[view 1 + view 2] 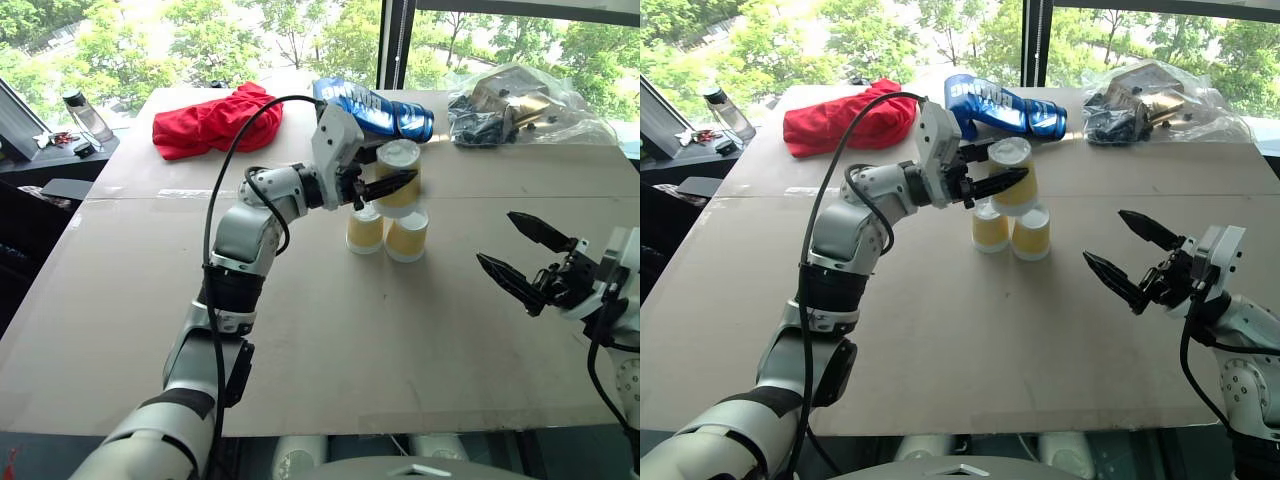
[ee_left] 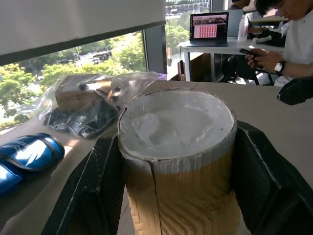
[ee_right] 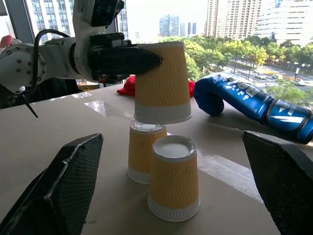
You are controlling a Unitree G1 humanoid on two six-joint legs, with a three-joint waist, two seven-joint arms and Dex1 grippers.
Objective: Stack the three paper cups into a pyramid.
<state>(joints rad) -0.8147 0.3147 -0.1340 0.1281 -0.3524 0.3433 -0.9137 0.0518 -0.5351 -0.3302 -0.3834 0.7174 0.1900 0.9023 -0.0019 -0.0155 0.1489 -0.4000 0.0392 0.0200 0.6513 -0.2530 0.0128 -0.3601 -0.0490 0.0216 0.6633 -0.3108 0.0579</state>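
Brown desk (image 1: 300, 330) by window: left end effector (image 1: 385, 187) pinches top paper cup (image 1: 398, 172) by its sides, just above two base cups (image 1: 387, 232); right end effector (image 1: 520, 262) wide open w/ nothing in it; cups light, thin, crush easy.

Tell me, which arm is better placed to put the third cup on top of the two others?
The left. Its claw is shut on the third cup, held upside down just above the two base cups. The right claw is open and stands apart to the side.
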